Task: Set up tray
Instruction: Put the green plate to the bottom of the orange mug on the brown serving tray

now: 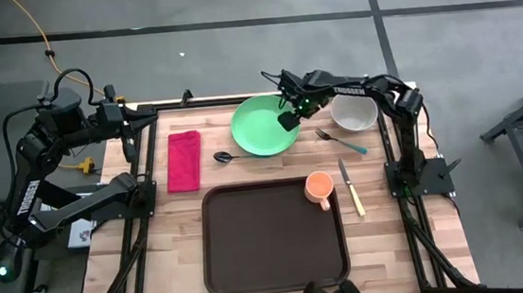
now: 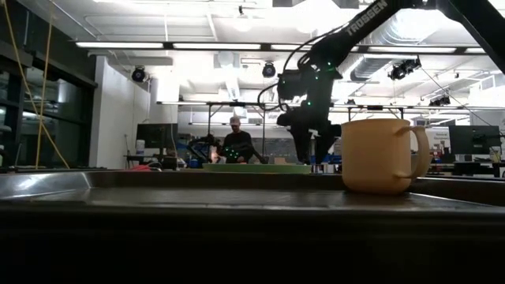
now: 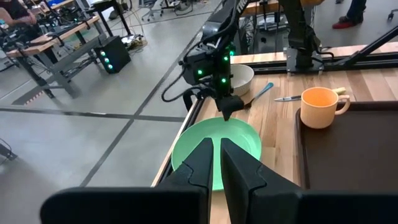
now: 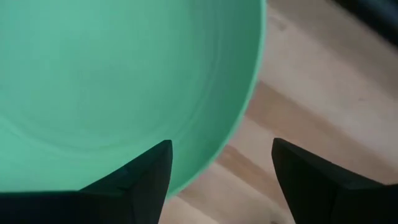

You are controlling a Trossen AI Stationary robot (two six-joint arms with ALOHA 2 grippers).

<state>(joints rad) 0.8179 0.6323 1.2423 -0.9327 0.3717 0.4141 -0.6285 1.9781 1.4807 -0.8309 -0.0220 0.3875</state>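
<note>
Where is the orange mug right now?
In the high view the orange mug stands just inside the far right corner of the tray, with the knife on the table to its right.

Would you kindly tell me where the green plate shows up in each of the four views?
High view: green plate behind the tray.
Low view: thin green strip left of the orange mug.
Left wrist view: centre.
Right wrist view: fills most of the picture.
Shared landmark: right gripper at its rim.
</note>
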